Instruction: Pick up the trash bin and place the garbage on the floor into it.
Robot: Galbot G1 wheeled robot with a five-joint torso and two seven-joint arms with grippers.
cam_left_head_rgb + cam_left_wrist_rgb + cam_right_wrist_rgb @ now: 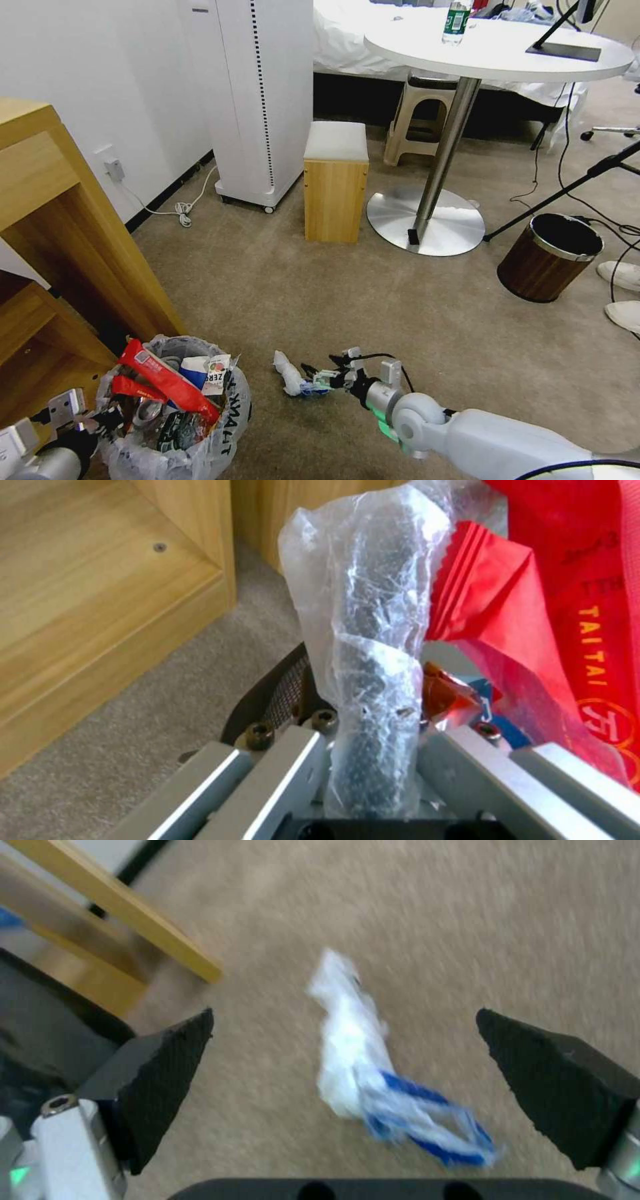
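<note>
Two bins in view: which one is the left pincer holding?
The black trash bin with the clear printed liner, stuffed with red wrappers; the left pincer clamps its rim. The wood-grain bin stands apart, untouched.

Counts by kind. Bins, two: one trash bin (175,427) lined with clear plastic at lower left, one brown wood-grain bin (549,257) at right. Red snack bags (167,383) standing in the trash bin, two. Carton in the trash bin, one. Litter on the floor (280,280), one piece: a crumpled white-and-blue wrapper (293,377) at lower centre. Stools, two: one wooden (335,181), one beige plastic (421,113). Round worktop (497,50), one, carrying one bottle (457,21). White shoes (623,293) at right edge, two.
</note>
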